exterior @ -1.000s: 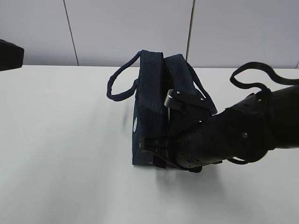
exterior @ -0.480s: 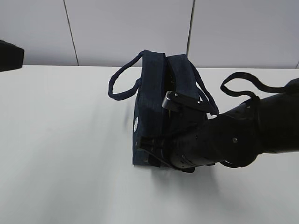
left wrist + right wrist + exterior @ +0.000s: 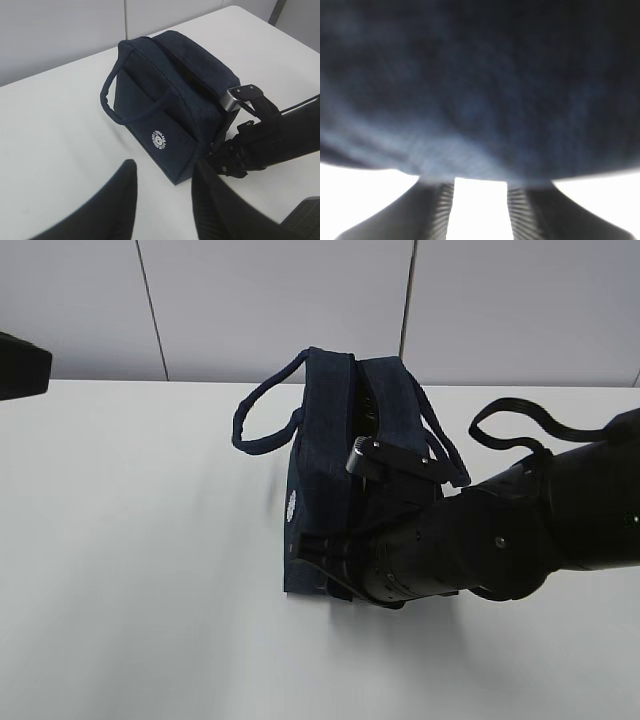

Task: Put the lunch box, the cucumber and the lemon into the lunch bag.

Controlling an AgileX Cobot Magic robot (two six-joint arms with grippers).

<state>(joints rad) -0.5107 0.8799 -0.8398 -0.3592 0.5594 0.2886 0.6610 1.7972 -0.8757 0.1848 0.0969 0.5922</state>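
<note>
The navy lunch bag stands upright in the middle of the white table, its end facing me and its round white logo on the side. My right gripper is low against the bag's near end. In the right wrist view blurred navy fabric fills the frame. The two fingers stand apart with bare table between them, and their tips are hidden under the fabric. My left gripper hovers open over bare table short of the bag. The lunch box, the cucumber and the lemon are out of view.
The bag's loop handle hangs out to the left. My right arm's black cable arcs above the table at the right. A dark part of the left arm shows at the far left edge, and a wall stands behind the table.
The right gripper has closed partway at the bag's end and the bag has stayed in place. The left gripper has stayed put.
</note>
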